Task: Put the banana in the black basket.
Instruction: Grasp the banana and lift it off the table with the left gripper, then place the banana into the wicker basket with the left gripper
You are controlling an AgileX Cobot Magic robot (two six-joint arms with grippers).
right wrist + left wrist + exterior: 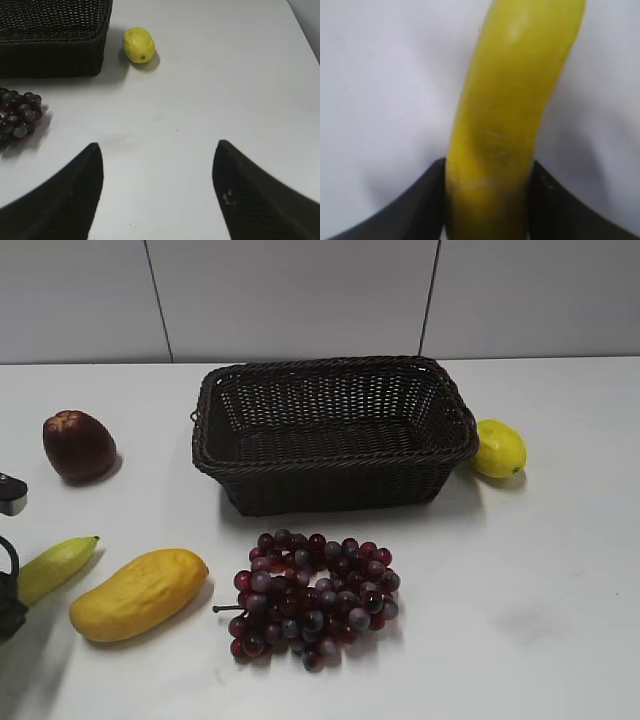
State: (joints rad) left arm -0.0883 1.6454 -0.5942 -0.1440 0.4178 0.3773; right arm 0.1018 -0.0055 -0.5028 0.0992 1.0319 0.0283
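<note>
White counter (560,600) w/ fruit, seen from the front. A long, slim, glossy pale yellow-green banana (55,565) lies near the left edge, toward the front, its dark pointed tip aimed at the back-right. Only the left wrist view shows the grip: the left gripper (487,200) has its two black fingers (420,205) pressed against both sides of the banana (512,115), clenched on it; skin smooth, faintly scuffed. Ext. view shows just a dark sliver of that arm at the left edge.

The large rectangular black woven wicker basket (330,455), open-weave sides, braided rim, sits mid-counter toward the back, well apart from the banana.

Right wrist view: right gripper (157,195) w/ fingers (75,200) spread wide, holding nothing, over bare counter.

Others: fat orange-yellow mango (138,593) just beside the banana; dark red grape bunch (312,595) in front of the basket; small round yellow lemon (498,448) at its right side; dark red wax apple (78,445) near the left edge.
</note>
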